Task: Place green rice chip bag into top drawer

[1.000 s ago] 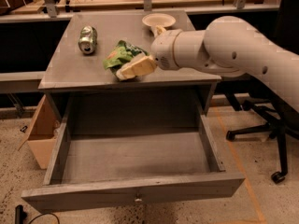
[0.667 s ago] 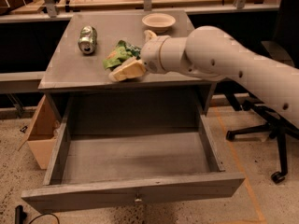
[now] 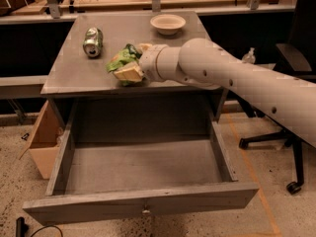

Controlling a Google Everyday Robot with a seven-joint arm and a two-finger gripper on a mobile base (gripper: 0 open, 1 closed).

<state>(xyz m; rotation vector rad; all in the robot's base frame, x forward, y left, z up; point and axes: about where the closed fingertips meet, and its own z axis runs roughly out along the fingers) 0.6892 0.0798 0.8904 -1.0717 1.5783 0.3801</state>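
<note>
One gripper [image 3: 129, 73] rests on the green rice chip bag [image 3: 120, 59] at the grey table's [image 3: 74, 75] near edge, its grip impossible to tell; it should pinch the bag firmly before lifting toward the open top drawer [image 3: 143, 164].

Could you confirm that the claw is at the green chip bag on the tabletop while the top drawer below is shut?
Not quite: the camera view shows the top drawer pulled open. The claw is indeed at the green rice chip bag on the tabletop.
</note>
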